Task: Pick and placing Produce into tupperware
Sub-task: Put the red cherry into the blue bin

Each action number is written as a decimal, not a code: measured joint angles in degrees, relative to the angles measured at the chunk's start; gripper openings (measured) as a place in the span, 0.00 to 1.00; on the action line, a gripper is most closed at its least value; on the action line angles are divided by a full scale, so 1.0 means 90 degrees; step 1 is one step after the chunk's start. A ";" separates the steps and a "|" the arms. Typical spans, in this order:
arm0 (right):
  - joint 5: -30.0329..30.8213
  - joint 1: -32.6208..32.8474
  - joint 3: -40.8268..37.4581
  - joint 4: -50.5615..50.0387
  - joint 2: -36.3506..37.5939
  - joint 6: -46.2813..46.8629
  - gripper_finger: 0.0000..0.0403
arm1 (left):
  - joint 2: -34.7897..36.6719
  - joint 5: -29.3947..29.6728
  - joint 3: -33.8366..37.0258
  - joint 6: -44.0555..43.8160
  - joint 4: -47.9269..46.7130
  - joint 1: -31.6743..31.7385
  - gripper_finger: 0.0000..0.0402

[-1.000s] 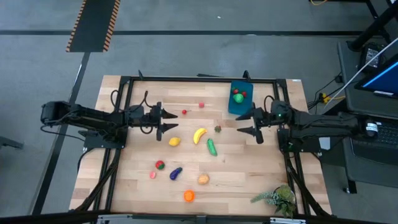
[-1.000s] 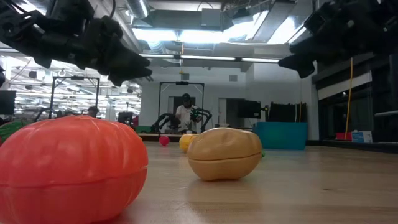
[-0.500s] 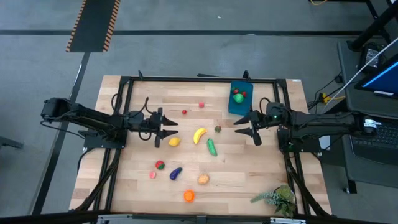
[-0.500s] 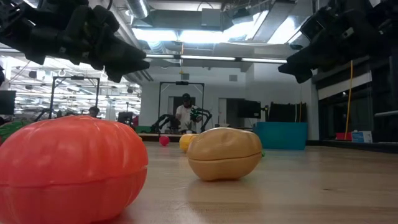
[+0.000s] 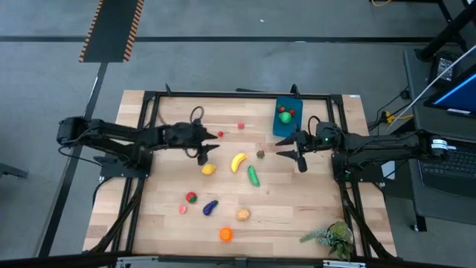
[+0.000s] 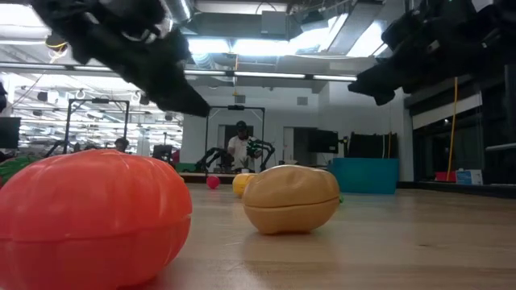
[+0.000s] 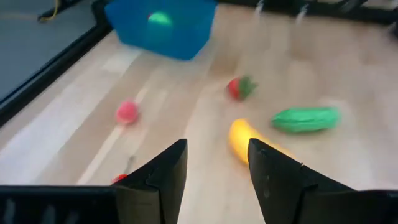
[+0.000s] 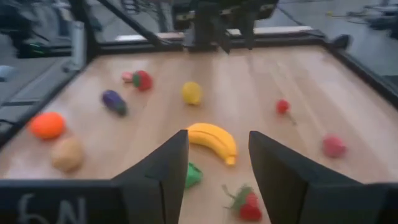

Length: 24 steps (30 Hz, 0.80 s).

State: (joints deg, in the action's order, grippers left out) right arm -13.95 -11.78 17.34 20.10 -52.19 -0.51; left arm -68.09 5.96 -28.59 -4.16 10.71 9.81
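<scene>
The produce lies scattered on the wooden table: a yellow banana (image 5: pixel 238 161), a green cucumber (image 5: pixel 253 176), a lemon (image 5: pixel 209 170), a strawberry (image 5: pixel 260 154), a purple eggplant (image 5: pixel 210 207), a tan piece (image 5: pixel 243 214), an orange (image 5: pixel 225 234) and small red pieces. The blue tupperware (image 5: pixel 286 117) stands near the far edge with a green and two red pieces inside. My left gripper (image 5: pixel 208 145) hovers open just beyond the lemon and left of the banana (image 7: pixel 239 140). My right gripper (image 5: pixel 286 151) hovers open right of the strawberry, facing the banana (image 8: pixel 214 138).
A leafy plant sprig (image 5: pixel 331 238) lies at the near right corner. A dark metal frame (image 5: pixel 223 94) runs around the table. Bare wood shows between the grippers and along the right side. A person stands far back in the room (image 6: pixel 239 145).
My left gripper has moved a little toward the table's right and tipped its fingers downward, turning about its wrist. My right gripper has crept toward the table's left, nearer the strawberry and banana. The produce has stayed put.
</scene>
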 joint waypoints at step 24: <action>0.0439 -0.0002 0.0000 0.0004 -0.0327 -0.0166 0.42 | -0.2589 0.0104 -0.1956 0.1531 -0.2308 0.1109 0.39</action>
State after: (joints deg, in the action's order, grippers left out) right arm -10.00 -11.79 17.34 20.14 -55.13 -2.00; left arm -91.39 6.90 -46.19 9.62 -10.05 19.79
